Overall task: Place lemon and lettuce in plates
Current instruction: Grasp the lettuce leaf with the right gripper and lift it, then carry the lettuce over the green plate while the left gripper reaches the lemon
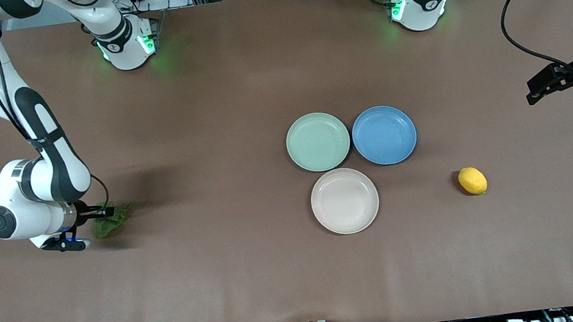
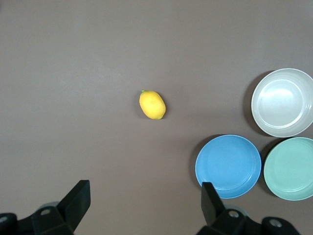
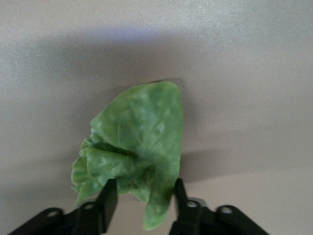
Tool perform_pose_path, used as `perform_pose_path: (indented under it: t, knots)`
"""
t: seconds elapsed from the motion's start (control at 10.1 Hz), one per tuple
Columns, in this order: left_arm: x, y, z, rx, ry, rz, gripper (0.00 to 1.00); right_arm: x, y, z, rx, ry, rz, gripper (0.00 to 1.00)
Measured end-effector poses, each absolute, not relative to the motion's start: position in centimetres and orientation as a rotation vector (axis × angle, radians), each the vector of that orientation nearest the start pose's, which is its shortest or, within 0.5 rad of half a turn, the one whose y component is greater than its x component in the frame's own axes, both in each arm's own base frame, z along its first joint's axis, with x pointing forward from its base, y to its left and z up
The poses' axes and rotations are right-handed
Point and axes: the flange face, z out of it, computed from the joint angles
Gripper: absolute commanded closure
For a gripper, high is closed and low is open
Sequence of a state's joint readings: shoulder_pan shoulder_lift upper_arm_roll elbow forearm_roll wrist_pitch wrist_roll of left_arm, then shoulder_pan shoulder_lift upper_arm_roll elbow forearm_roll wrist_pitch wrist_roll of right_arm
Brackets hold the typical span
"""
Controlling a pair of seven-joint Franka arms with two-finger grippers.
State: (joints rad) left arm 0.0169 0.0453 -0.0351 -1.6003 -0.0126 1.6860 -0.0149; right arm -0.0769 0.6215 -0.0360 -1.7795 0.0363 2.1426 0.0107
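The green lettuce lies low at the table near the right arm's end. My right gripper is closing on its bunched end; in the right wrist view the two fingers of the gripper close in on the leaf. The yellow lemon lies on the table beside the plates, toward the left arm's end, and shows in the left wrist view. My left gripper hangs open and empty over that end. The mint plate and the beige plate are empty.
A blue plate touches the mint plate on the side toward the left arm's end. The beige plate sits nearer the front camera than both. The brown table carries nothing else.
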Motion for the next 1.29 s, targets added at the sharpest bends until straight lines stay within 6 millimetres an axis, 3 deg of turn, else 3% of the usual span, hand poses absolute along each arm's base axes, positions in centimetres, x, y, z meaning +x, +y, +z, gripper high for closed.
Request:
perform_pose_path:
  t: [0.2,0.5,0.7,0.99,1.29]
  knots:
    - [57.9,-1.0,59.3,-3.156,-0.001,-0.059,0.0,62.5,-6.7,18.8,-3.088,0.218,0.402,1.0]
    - [58.0,-0.9,59.0,-3.156,-0.002,-0.05,0.0,62.4,-6.5,18.9,-3.083,0.214,0.422,1.0]
    - [58.1,-0.9,58.8,-3.156,-0.002,-0.045,0.0,63.0,-5.2,20.6,-3.064,0.188,0.485,1.0]
    - [58.2,-0.9,58.6,-3.156,-0.003,-0.038,0.0,64.6,-0.7,26.7,-2.976,0.179,0.525,1.0]
    - [58.2,-0.9,58.5,-3.156,-0.004,-0.036,0.0,64.8,6.7,30.3,-2.938,0.314,0.586,1.0]
